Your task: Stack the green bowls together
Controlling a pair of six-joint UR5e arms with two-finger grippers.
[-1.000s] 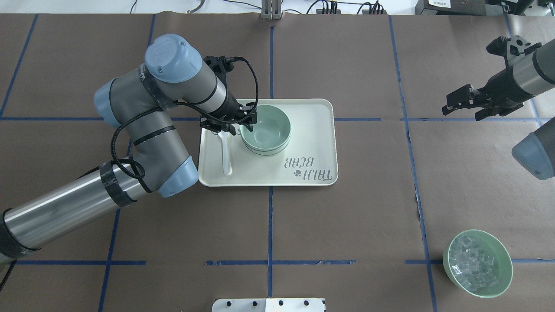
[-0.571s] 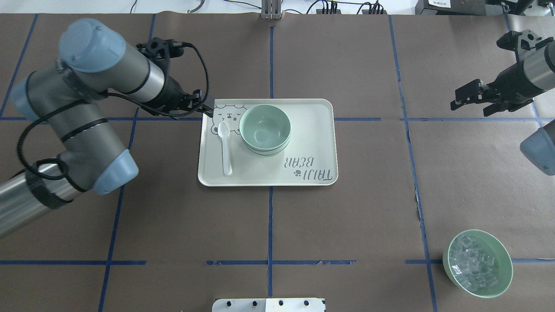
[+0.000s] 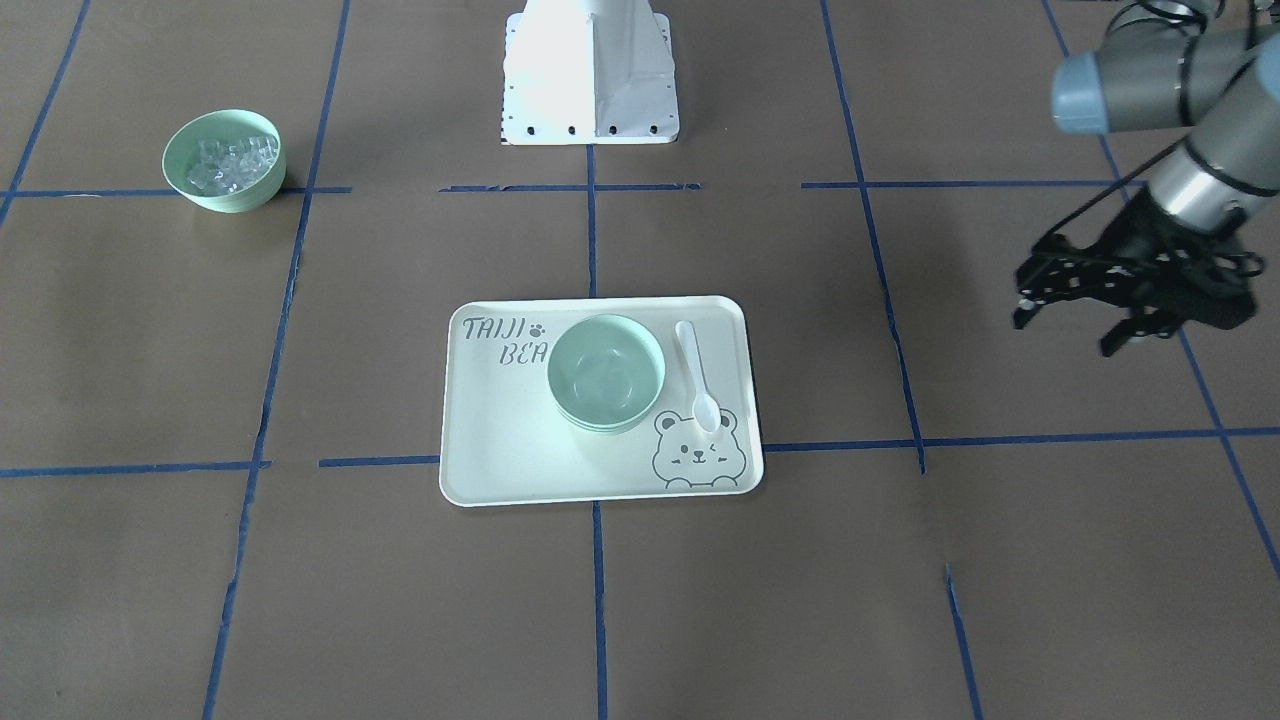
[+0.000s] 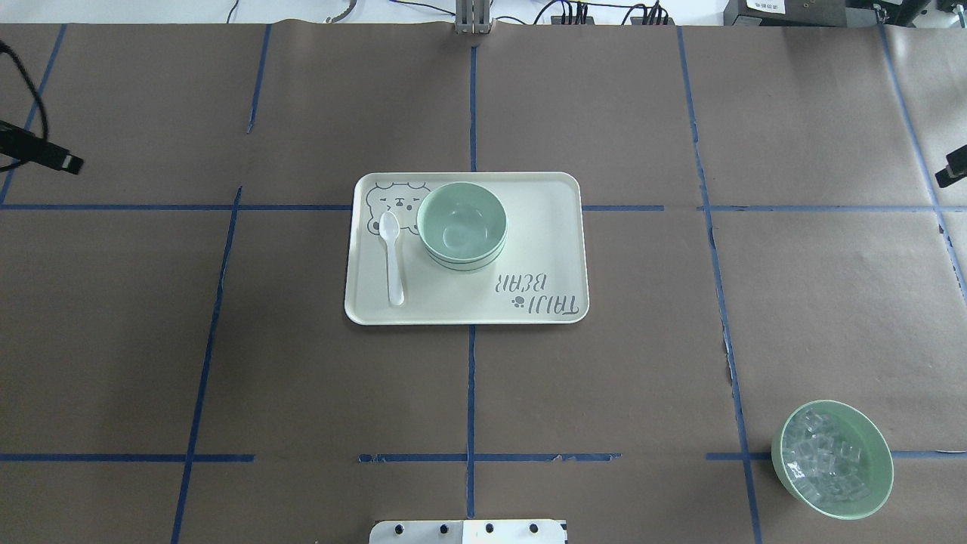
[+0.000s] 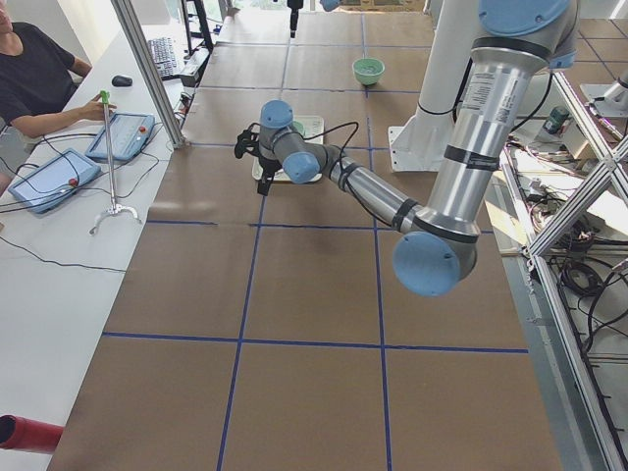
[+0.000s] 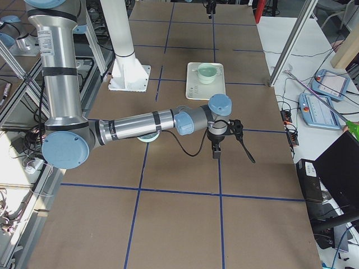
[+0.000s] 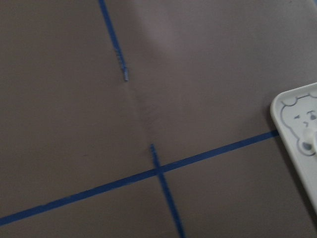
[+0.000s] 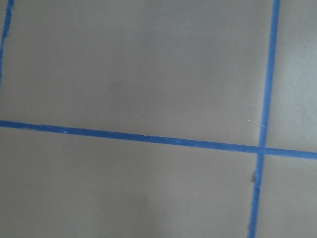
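The green bowls (image 4: 461,225) sit nested in one stack on a pale tray (image 4: 544,227), with lower rims showing under the top bowl. The stack also shows in the front-facing view (image 3: 606,372) and the right side view (image 6: 206,72). My left gripper (image 3: 1065,330) is open and empty, hovering well off to the tray's side; only its tip (image 4: 45,156) shows at the overhead view's left edge. My right gripper (image 4: 952,169) shows only as a sliver at the right edge, so I cannot tell whether it is open or shut.
A white spoon (image 4: 391,257) lies on the tray beside the stack. A matching green bowl of clear cubes (image 4: 832,459) stands at the near right of the table. The tray's bear-printed corner (image 7: 297,124) shows in the left wrist view. Operators' tablets (image 5: 49,177) lie beyond the far edge.
My left gripper has let go of the top bowl's rim and drawn back far to the left. My right arm has drawn back to the right, almost out of the overhead view.
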